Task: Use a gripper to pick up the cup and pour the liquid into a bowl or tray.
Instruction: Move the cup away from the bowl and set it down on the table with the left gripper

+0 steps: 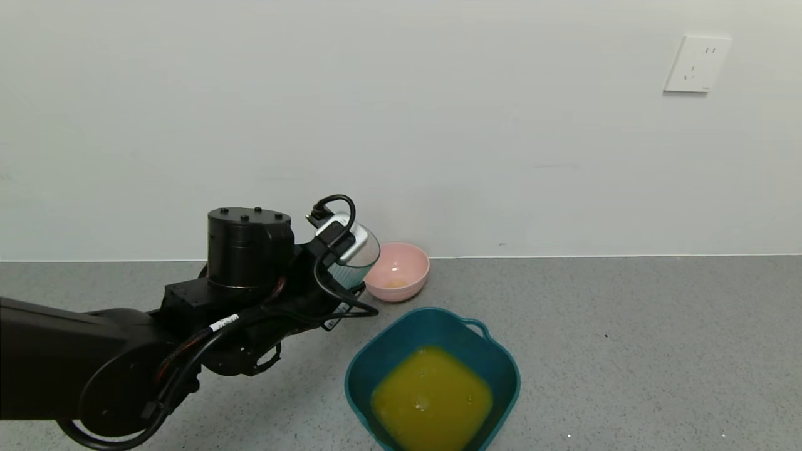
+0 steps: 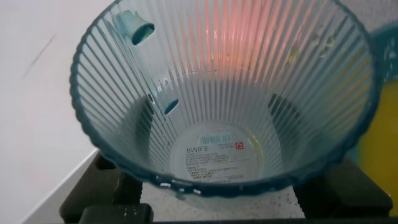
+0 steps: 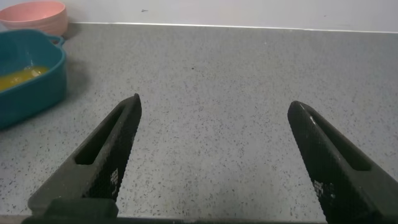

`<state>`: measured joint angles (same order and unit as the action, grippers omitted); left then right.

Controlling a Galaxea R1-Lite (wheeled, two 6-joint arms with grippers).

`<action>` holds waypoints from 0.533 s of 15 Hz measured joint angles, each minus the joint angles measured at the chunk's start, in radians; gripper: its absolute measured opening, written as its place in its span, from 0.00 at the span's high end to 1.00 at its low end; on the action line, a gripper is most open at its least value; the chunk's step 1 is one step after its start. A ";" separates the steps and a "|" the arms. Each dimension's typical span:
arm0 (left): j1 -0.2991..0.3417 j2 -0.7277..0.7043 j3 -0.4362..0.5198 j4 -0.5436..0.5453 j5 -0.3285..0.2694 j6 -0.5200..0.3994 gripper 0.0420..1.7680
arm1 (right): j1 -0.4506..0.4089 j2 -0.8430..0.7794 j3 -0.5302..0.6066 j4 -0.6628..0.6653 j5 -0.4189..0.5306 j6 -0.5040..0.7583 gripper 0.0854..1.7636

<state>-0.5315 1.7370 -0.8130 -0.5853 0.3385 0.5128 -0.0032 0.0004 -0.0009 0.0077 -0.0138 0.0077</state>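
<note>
Grey counter [image 1: 626, 351] carries a teal basin [image 1: 376, 351] of orange liquid [image 1: 431, 401]. Left gripper [image 1: 326, 275] at its ten o'clock grips the empty cup [image 1: 357, 257]; right gripper [image 3: 214, 155] gapes wide.

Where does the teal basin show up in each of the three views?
Head view: teal basin at lower centre, holding the orange liquid, right of the left tool.
Left wrist view: only a blurred teal and yellow sliver at the edge, behind the held cup.
Right wrist view: upper left corner.
Shared landmark: the pink bowl, beside the basin.
</note>
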 joint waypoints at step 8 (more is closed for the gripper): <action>0.169 -0.047 0.025 -0.100 -0.142 -0.299 0.26 | 0.000 0.000 0.000 0.000 0.000 0.000 0.03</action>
<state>-0.3621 1.6904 -0.7883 -0.6855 0.1966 0.2140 -0.0032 0.0004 -0.0009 0.0077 -0.0134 0.0072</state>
